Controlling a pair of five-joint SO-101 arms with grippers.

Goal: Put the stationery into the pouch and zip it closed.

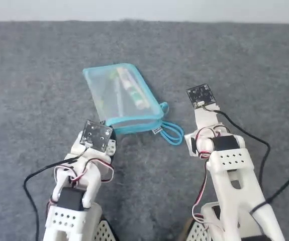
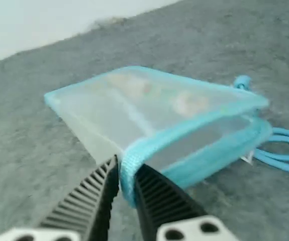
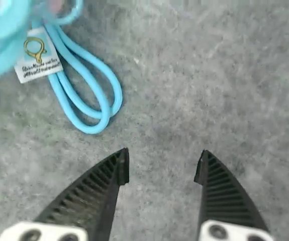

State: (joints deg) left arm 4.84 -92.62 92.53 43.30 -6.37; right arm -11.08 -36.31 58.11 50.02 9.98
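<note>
One pouch point(image 1: 124, 98), one blue cord loop point(image 1: 172, 133), one white label point(image 3: 37, 61), two arms point(image 1: 81, 188) point(image 1: 232, 165), two end effectors point(image 2: 126, 187) point(image 3: 160, 168)

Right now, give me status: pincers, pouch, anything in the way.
Left pincer shut on pouch, near corner. Right pincer open above bare mat, beside blue cord loop. Stationery inside pouch; zip state unclear. Nothing blocking.

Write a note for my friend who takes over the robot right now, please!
Left gripper: shut on the near corner of the pouch.
Right gripper: open, holding nothing, close to the blue cord.
Stationery: inside the pouch.
Done: stationery is in.
Left: check the zip pull; I cannot tell if the pouch is fully zipped.
</note>
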